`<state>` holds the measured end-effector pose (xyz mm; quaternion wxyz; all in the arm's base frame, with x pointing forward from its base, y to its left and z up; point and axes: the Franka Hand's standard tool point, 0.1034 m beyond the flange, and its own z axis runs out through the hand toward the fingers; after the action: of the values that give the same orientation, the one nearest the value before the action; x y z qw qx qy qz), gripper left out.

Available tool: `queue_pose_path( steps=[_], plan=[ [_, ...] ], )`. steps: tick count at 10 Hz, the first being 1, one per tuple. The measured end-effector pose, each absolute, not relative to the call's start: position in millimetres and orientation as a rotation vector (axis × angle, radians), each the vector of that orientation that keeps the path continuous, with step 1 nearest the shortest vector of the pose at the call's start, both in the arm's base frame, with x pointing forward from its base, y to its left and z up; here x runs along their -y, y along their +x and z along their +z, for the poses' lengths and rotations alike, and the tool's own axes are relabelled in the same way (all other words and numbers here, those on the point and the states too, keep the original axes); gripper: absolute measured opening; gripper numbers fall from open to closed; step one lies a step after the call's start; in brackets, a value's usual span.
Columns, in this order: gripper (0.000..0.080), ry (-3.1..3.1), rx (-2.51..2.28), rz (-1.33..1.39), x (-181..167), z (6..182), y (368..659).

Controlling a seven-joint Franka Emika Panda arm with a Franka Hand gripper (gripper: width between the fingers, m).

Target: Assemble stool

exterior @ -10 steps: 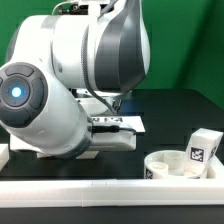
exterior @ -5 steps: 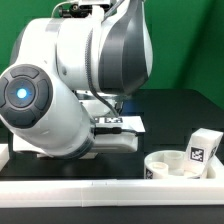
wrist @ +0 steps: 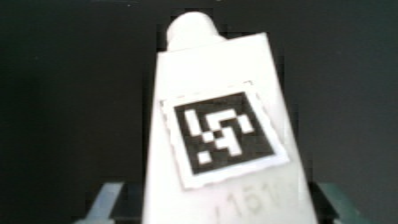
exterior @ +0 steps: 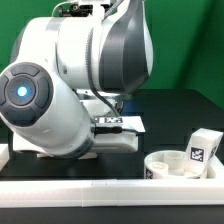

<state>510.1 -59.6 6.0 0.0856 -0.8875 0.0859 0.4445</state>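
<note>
Stool seat (exterior: pixel 172 168) lies on the tabletop (exterior: pixel 175 110) at the exterior view's lower right. One leg (exterior: pixel 203 147) stands at a slant at its rim. In the wrist view, a second leg (wrist: pixel 222 120) lies between the fingers (wrist: pixel 111 200) of the hand (wrist: pixel 222 205), which are closed on it.

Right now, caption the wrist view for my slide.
Wrist view: white stool leg bearing a black-and-white tag, seen between the two fingertips of the gripper.
</note>
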Motion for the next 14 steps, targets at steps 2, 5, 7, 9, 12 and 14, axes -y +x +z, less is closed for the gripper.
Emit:
queue_pose_path(
  steps=[2, 5, 7, 9, 12, 14],
  plan=[
    [0.0325, -2.682, -0.263, 1.286, 46, 28.8, 525],
    [0.0327, -2.743, -0.412, 1.254, 19, 59.1, 543],
    [0.0327, -2.779, -0.417, 1.177, 21, 56.1, 551],
    [0.0327, -2.808, -0.421, 1.115, 22, 52.5, 559],
    [0.0327, -2.915, -0.440, 0.810, 13, 67.0, 570],
    [0.0327, -2.976, -0.425, 0.557, 4, 93.2, 601]
  ],
)
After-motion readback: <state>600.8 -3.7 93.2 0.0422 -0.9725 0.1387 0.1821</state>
